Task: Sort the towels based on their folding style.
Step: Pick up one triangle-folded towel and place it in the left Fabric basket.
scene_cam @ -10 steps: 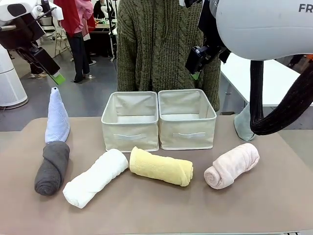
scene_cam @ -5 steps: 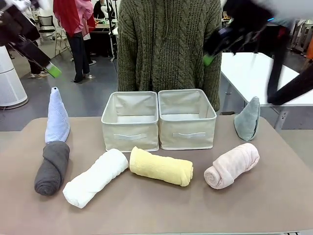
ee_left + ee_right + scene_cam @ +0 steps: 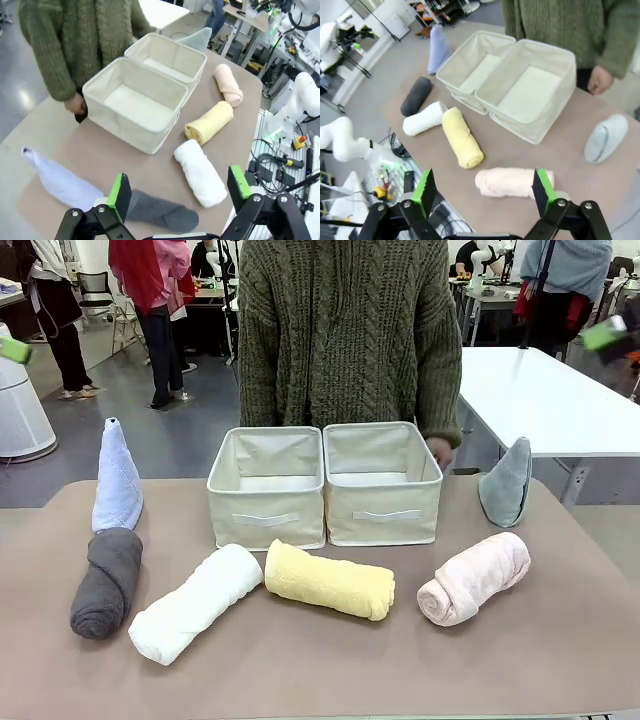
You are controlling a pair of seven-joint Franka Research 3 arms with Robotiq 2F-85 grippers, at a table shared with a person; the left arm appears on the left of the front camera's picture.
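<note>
Six towels lie on the brown table. Rolled ones run along the front: dark grey [image 3: 107,582], white [image 3: 195,602], pale yellow [image 3: 329,581], pink [image 3: 473,577]. A light blue cone-folded towel [image 3: 118,480] stands at the back left, and a grey-blue one [image 3: 505,483] at the back right. My left gripper [image 3: 180,189] hangs open high over the table's left end, above the white roll [image 3: 200,172] and dark grey roll [image 3: 160,212]. My right gripper [image 3: 484,189] is open too, high over the pink roll [image 3: 512,181]. Neither holds anything.
Two beige fabric bins stand side by side at the back middle, the left one [image 3: 266,515] and the right one [image 3: 382,512], nothing in either. A person in a green knit sweater stands behind them, one hand [image 3: 438,450] resting by the right bin.
Both arms have swung up and outward, leaving just green pads at the front view's edges. The right arm no longer covers the grey-blue cone. No towel has moved.
</note>
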